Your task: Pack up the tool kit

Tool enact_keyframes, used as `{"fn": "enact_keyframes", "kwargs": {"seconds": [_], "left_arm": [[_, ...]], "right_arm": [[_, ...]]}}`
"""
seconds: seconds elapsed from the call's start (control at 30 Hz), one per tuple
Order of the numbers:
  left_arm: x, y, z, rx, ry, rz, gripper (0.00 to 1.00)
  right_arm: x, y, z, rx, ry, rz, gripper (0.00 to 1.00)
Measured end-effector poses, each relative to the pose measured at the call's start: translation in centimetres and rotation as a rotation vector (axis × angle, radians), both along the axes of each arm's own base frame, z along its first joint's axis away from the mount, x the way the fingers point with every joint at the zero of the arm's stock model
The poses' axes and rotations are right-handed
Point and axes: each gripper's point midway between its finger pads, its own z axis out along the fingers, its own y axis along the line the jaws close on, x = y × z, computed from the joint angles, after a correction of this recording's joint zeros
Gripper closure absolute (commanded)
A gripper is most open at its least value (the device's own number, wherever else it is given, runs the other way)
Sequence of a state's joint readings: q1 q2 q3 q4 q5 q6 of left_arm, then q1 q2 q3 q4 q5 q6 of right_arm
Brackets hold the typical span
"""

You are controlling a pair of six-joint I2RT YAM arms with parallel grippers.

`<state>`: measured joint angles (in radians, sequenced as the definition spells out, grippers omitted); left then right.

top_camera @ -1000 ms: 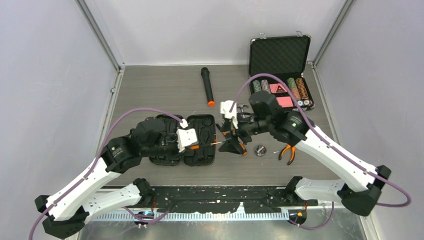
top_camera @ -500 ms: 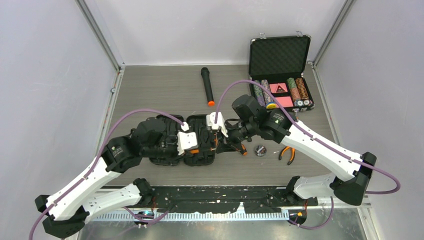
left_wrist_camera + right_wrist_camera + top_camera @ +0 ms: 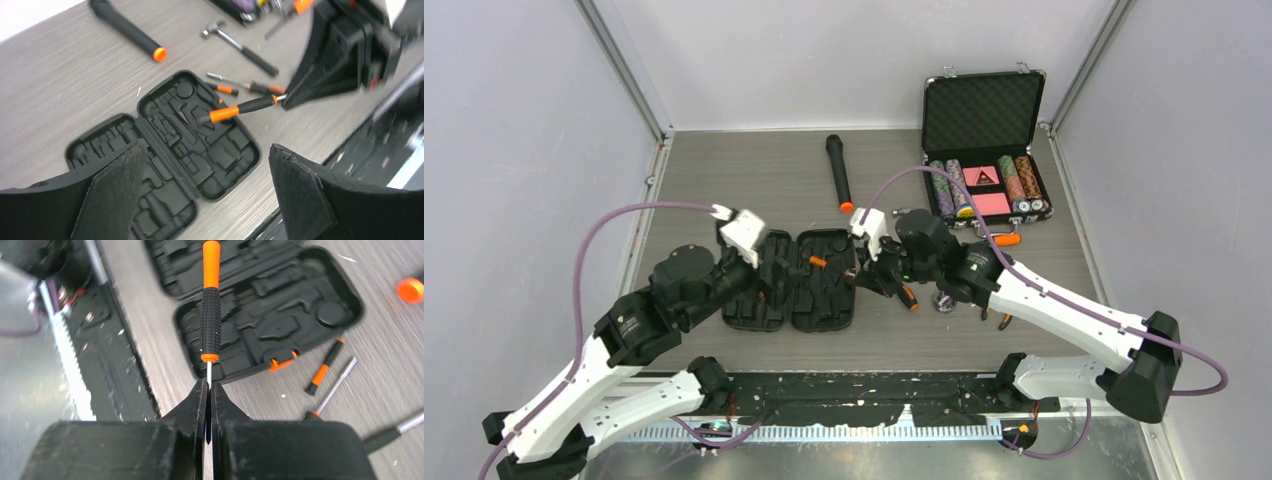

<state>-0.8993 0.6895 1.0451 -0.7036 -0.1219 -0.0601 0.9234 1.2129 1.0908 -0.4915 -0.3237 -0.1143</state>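
Right gripper (image 3: 209, 390) clamps screwdriver (image 3: 210, 315) shaft, handle ahead over empty-looking tool kit (image 3: 300, 295); hammer (image 3: 240, 45) to its right, unpacked; left gripper (image 3: 207, 147) gapes.

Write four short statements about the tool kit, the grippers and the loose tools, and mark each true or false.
1. The tool kit lies open on the table. True.
2. The right gripper pinches the screwdriver by its orange handle. False: it is shut on the metal shaft, and the handle points out over the case.
3. The left gripper holds the hammer. False: it is open and empty, and the hammer lies on the table beyond the kit.
4. The poker chip case stands open. True.
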Motion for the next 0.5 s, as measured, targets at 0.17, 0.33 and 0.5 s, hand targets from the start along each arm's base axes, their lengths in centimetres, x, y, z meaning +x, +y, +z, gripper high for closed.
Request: {"fn": "enact_keyframes", "kwargs": {"seconds": [0.17,0.33,0.5], "left_arm": [[1.5,1.2,0.5,-0.325,0.129,0.299,0.13],[2.3,-0.7,-3.5,-0.491,0.315,0.417,0.14],[3.2,-3.0,-4.0,-0.592,0.41,0.442,0.18]], "right_arm": [[2.5,-0.6,-0.8,0.203,0.037,-0.34,0.94],[3.2,-0.1,-0.9,0.365,0.082,-0.544,0.94],[2.8,1.3,1.1,0.525,0.098,-0.618,0.94]]}}
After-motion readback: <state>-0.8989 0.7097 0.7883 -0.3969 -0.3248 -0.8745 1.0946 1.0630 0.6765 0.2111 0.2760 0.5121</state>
